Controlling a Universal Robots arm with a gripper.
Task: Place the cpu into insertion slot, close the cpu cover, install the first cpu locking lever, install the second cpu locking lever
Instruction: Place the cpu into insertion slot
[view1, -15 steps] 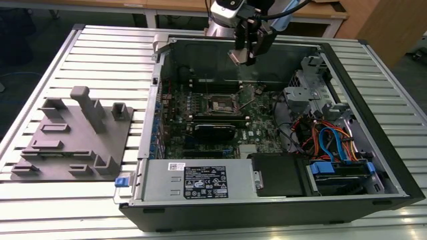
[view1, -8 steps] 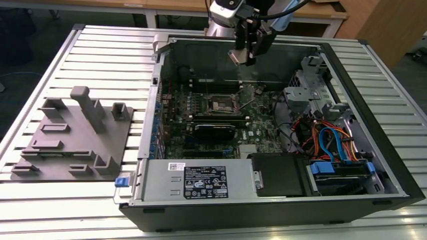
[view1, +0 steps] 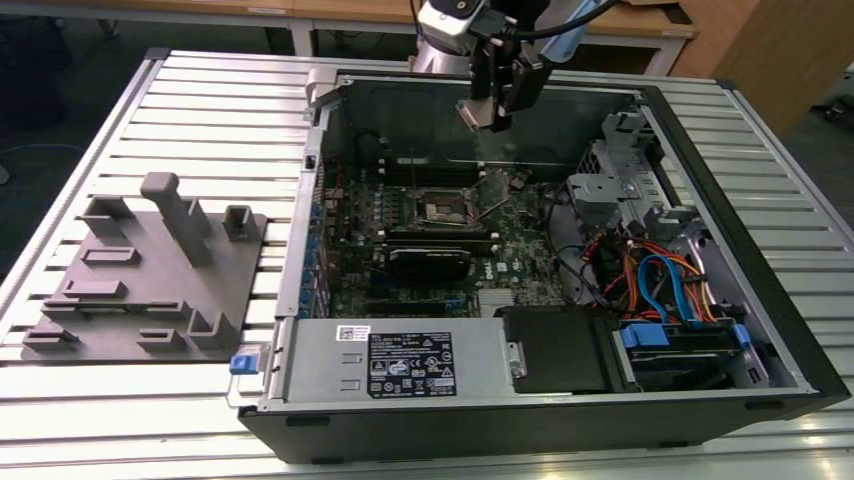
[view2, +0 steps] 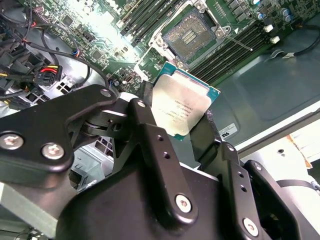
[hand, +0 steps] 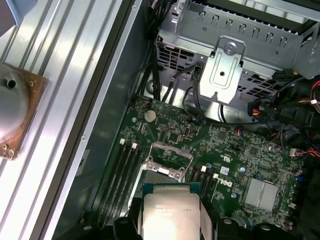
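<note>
While end effector (view1: 497, 112) hangs above open computer case (view1: 561, 430), it clamps cpu (view2: 182, 107) by opposite edges. Insertion slot (view2: 192, 32) lies below end effector, well apart, contacts exposed, empty. Step in hand: placing cpu. Judged need: chip square and level over slot.

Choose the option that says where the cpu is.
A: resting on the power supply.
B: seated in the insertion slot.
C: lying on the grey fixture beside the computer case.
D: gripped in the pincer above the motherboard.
D: in the second wrist view the cpu is clamped in the pincer, apart from the bare insertion slot beyond it.
</note>
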